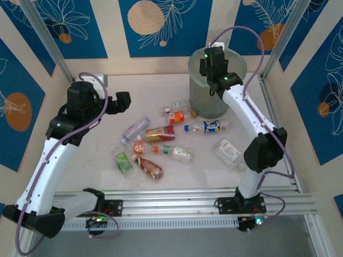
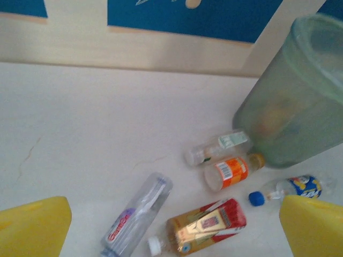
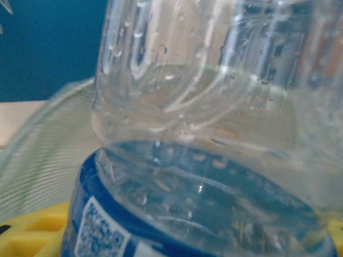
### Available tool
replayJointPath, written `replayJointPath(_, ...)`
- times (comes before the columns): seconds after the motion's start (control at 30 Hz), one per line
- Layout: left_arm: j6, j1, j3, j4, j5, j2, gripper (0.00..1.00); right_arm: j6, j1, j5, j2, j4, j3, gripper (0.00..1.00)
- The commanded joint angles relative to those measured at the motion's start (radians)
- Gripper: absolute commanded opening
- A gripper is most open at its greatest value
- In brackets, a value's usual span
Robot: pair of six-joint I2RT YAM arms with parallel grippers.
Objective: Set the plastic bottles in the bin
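Right claw (image 3: 177, 233) clamps a clear blue-labelled plastic bottle (image 3: 203, 107) above the tall translucent grey-green bin (image 1: 203, 103), while the left claw (image 2: 172, 227) gapes wide, empty!

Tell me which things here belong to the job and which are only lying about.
Job: table bottles, held bottle, bin.
Not the job, only surroundings: wall panels, rail.
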Motion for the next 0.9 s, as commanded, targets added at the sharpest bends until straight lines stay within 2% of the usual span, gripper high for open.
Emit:
replayJointPath(0.0, 0.032, 0.01, -0.033, -0.069, -0.053, -0.041, 0.99, -0.025, -0.025, 0.048, 0.028, -0.006, 0.079, 0.51)
replayJointPath(0.43, 0.043, 0.012, -0.089, -0.128, -0.126, -0.078, 0.99, 0.059, -0.105, 0.023, 0.088, -0.169, 0.111, 0.53)
replayJointPath(0.87, 0.036, 0.014, -0.105, -0.144, -0.119, -0.035, 0.99, 0.085, -0.119, -0.016, 0.099, -0.249, 0.115, 0.79)
